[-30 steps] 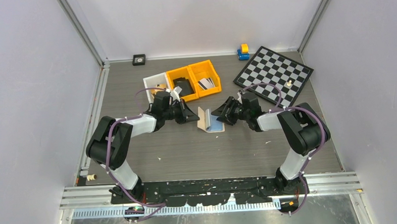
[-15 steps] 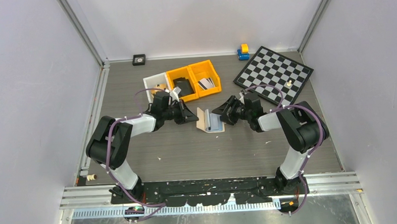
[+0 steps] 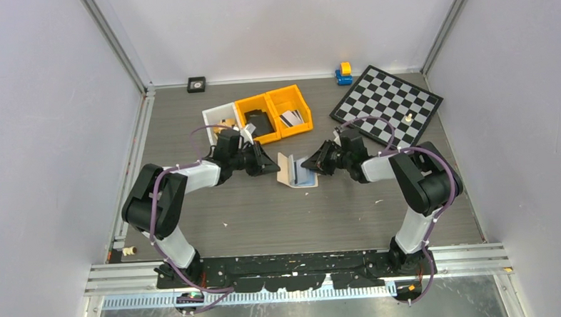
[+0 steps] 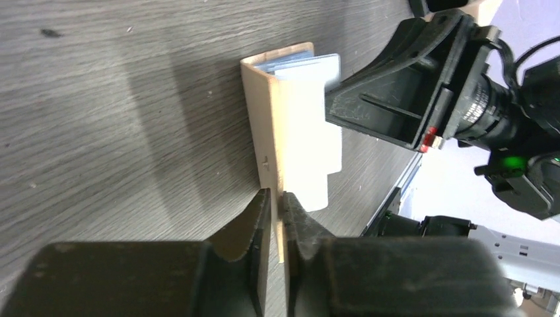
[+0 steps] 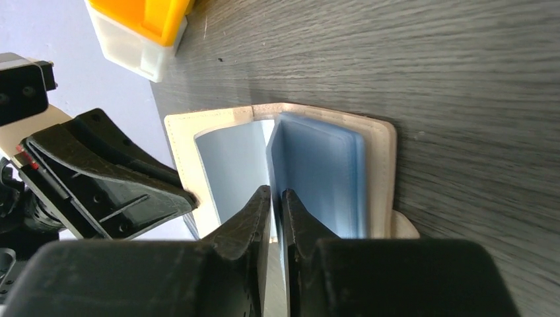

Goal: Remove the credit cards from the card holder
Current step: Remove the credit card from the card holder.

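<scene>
Card holder (image 3: pixel 296 171) stands open on the tabletop (image 3: pixel 265 209), bluish pockets inside. Left tool (image 4: pixel 276 198) pinches its beige cover; right tool (image 5: pixel 276 195) closed on an inner leaf. Orange bin (image 3: pixel 286 91) holds credit cards (image 3: pixel 291 118); neighbouring bin (image 3: pixel 250 101) a black item (image 3: pixel 259 122).

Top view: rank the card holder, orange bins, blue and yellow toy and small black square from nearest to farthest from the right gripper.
From the right gripper:
1. card holder, at its fingertips.
2. orange bins, back left.
3. blue and yellow toy, back wall.
4. small black square, far back left.
</scene>
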Motion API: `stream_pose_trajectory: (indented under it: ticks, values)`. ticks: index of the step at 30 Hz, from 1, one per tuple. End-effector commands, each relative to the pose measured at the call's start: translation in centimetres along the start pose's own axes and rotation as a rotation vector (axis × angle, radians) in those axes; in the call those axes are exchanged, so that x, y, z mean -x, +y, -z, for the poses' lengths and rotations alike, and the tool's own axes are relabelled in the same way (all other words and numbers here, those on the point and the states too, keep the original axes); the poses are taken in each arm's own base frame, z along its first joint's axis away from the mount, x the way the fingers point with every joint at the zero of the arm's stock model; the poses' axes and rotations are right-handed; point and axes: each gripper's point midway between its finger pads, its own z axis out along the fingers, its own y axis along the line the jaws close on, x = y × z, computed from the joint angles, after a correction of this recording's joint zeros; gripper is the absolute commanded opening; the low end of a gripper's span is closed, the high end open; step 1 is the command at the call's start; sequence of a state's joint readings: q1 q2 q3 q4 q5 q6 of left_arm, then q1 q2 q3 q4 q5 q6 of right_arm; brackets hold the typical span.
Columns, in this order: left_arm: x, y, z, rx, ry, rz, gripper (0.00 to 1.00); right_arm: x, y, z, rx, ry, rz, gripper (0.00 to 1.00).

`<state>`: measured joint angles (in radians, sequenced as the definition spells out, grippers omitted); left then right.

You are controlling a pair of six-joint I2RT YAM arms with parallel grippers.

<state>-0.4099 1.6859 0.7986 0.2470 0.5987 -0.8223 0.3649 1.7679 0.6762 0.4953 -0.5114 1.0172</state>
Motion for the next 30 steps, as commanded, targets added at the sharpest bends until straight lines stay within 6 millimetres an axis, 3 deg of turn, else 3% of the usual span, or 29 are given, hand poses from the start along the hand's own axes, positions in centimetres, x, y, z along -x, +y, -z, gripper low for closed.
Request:
stream_pose_trajectory:
  ticks: [1, 5, 8, 11, 15, 18, 20, 22, 24, 25, 30]
  values:
    - [1.0, 0.2, 0.3, 0.04, -0.026, -0.036, 0.23, 0.1, 1.2, -0.4, -0.025, 0.011, 0.12, 0.16]
    - [0.6, 0.2, -0.1, 0.079, -0.019, -0.078, 0.51, -0.1, 1.5, -0.3, -0.028, 0.01, 0.137, 0.06]
    - [-0.2, -0.1, -0.4, 0.128, 0.015, -0.147, 0.64, -0.2, 1.9, -0.1, -0.018, 0.007, 0.149, 0.01]
    - [-0.3, -0.3, -0.7, 0.162, 0.018, -0.2, 0.72, -0.5, 2.3, -0.1, -0.012, 0.014, 0.167, 0.01]
    - [-0.7, 0.1, -0.8, 0.202, 0.038, -0.212, 0.74, -0.6, 2.5, 0.0, -0.029, 0.011, 0.192, 0.01]
    - [-0.5, 1.0, -0.8, 0.253, 0.039, -0.203, 0.72, -0.7, 3.3, 0.2, 0.011, 0.007, 0.188, 0.01]
    - [-0.4, 1.5, -0.7, 0.284, 0.043, -0.203, 0.64, -0.7, 4.6, 0.5, 0.081, -0.007, 0.197, 0.01]
    - [-0.5, 2.1, -0.7, 0.303, 0.054, -0.194, 0.53, -0.7, 5.6, 1.0, 0.128, -0.018, 0.207, 0.01]
    - [0.0, 2.5, -0.3, 0.312, 0.041, -0.169, 0.31, -0.6, 6.2, 1.6, 0.155, -0.036, 0.221, 0.0]
    - [0.6, 2.4, 0.0, 0.304, 0.014, -0.155, 0.25, -0.5, 6.4, 1.9, 0.163, -0.047, 0.225, 0.0]
    - [3.0, 2.2, 3.8, 0.281, -0.174, -0.118, 0.26, 0.0, 7.2, 3.0, 0.194, -0.095, 0.244, 0.01]
